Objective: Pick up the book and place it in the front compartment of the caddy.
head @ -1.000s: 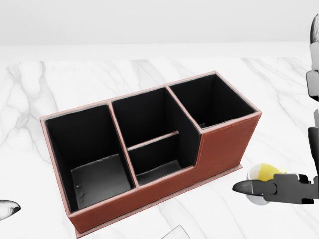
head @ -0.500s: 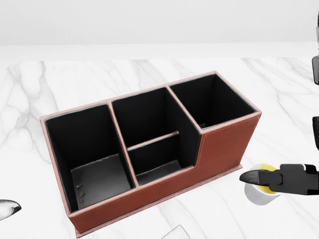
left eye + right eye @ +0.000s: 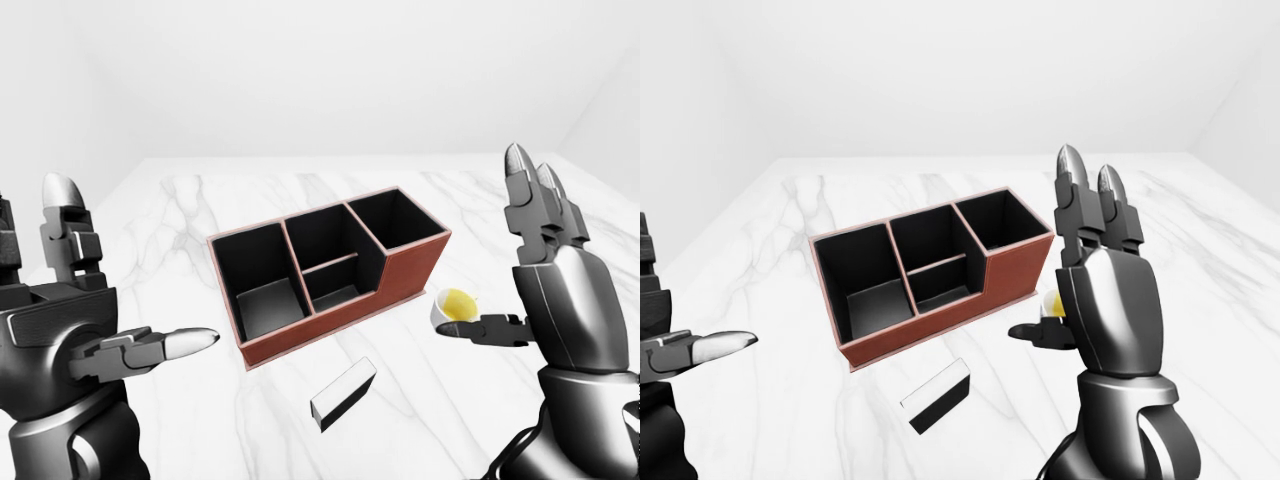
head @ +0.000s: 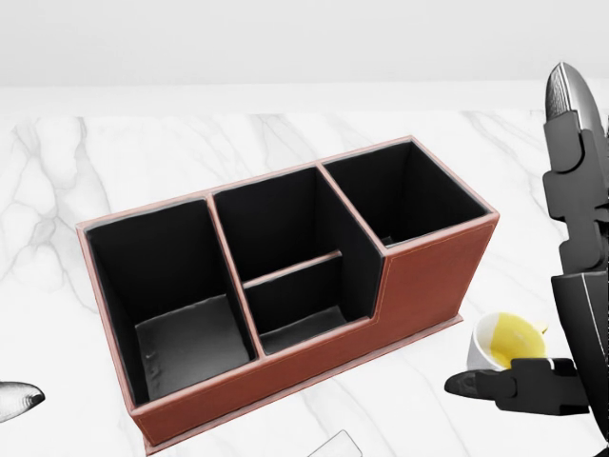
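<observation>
Whole only in the eye views, book below caddy; both robot hands open, empty.

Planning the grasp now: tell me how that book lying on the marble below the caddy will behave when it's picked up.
The book looks like a closed, thin block, so it probably lifts stiff rather than floppy. It lies flat on the smooth marble table, so it may slide if nudged, and the fingers get little edge. It shouldn't roll or tip.
</observation>
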Controlling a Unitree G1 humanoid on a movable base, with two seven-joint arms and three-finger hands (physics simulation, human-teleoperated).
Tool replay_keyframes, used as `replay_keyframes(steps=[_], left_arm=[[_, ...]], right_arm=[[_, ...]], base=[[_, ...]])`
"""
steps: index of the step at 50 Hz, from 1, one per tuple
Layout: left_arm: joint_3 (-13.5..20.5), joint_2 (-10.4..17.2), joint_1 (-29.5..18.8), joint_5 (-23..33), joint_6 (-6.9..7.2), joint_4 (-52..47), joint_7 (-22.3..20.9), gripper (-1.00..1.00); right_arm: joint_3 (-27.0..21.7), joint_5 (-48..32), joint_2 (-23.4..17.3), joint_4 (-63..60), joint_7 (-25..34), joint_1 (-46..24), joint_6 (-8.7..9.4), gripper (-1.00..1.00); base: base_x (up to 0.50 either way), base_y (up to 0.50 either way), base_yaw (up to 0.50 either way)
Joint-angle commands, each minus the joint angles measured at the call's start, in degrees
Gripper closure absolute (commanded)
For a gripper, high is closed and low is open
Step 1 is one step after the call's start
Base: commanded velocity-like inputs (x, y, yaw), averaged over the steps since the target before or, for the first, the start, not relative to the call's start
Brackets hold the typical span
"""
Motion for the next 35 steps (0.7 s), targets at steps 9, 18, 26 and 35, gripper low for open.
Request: replay_keyframes(steps=[9,18,26,35], left_arm=[[-3.15,-0.71,-0.51,5.21,0.00,4.69,0.55,-1.00],[-3.44,-0.77,-0.45,5.44,0.00,4.81,0.57,-1.00],[-2.99,-0.64,-0.67,5.05,0.00,4.68,0.57,-1.00],[-2.78,-0.50,-0.82,4.75,0.00,4.30,0.79,-1.00]], right_arm=[[2.37,2.83,0.00,0.00,0.00,16.58,0.00,-1.00],[11.21,27.63,0.00,0.01,0.00,60.61,0.00,-1.00],[9.38,34.54,0.00,0.00,0.00,66.66,0.00,-1.00],[9.69,23.58,0.00,0.04,0.00,56.30,0.00,-1.00]], base=[[0.00,0.00,0.00],[0.00,0.00,0.00],[0.00,0.00,0.00],[0.00,0.00,0.00]])
